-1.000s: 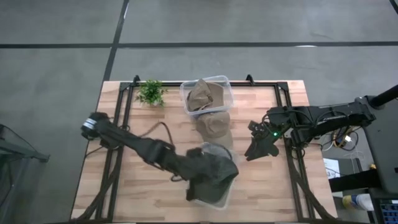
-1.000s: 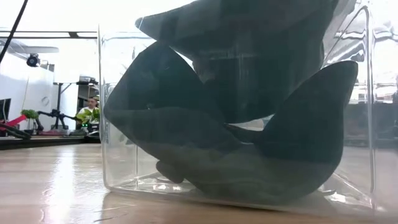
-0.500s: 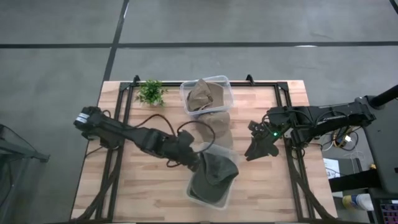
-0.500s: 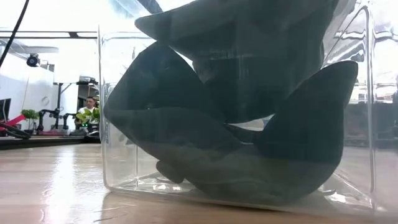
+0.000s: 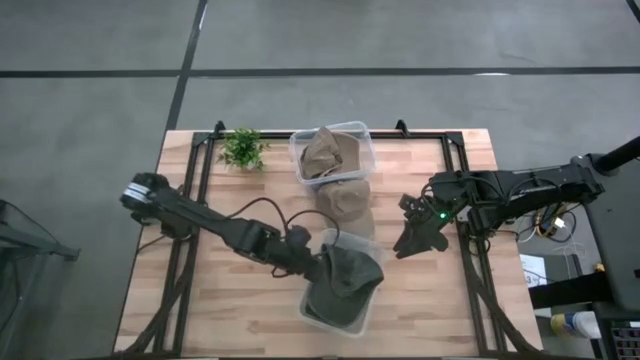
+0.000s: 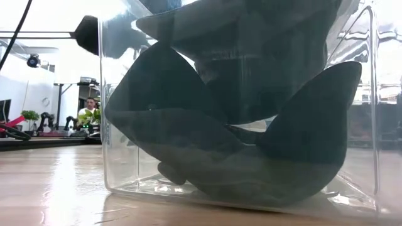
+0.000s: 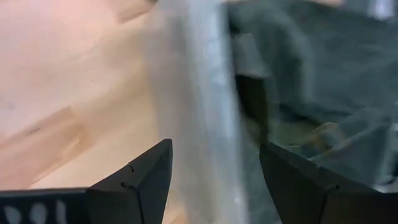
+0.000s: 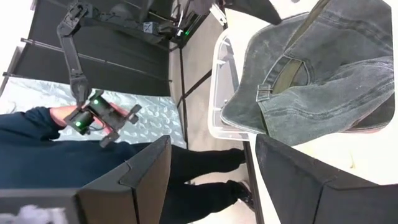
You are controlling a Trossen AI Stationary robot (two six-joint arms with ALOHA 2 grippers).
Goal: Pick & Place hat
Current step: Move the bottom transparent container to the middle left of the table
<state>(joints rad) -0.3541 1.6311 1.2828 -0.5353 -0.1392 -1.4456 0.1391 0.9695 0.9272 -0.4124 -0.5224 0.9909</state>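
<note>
A dark grey denim hat (image 5: 345, 280) lies crumpled in a clear bin (image 5: 312, 318) near the table's front edge. In the low view it rests on the bin's floor (image 6: 239, 182) and rises above the rim. My left gripper (image 5: 308, 262) stands open just beyond the bin's left wall. In the left wrist view the gripper (image 7: 214, 180) has that wall (image 7: 199, 93) ahead between its fingers and the hat (image 7: 323, 81) behind it. My right gripper (image 5: 408, 243) waits open to the right of the bin. Its wrist view shows the hat (image 8: 311, 62) and its back strap (image 8: 287, 73).
A second clear bin (image 5: 296, 150) at the far edge holds a tan hat (image 5: 332, 152), and another tan hat (image 5: 345, 200) lies on the table just in front of it. A small green plant (image 5: 241, 148) stands far left. A person's dark sleeve (image 8: 37, 130) shows beyond the table.
My left gripper has opened and let go of the dark hat. It has drawn back from over the near bin toward the table's left and far side. The hat has stayed in the bin, its shape unchanged.
</note>
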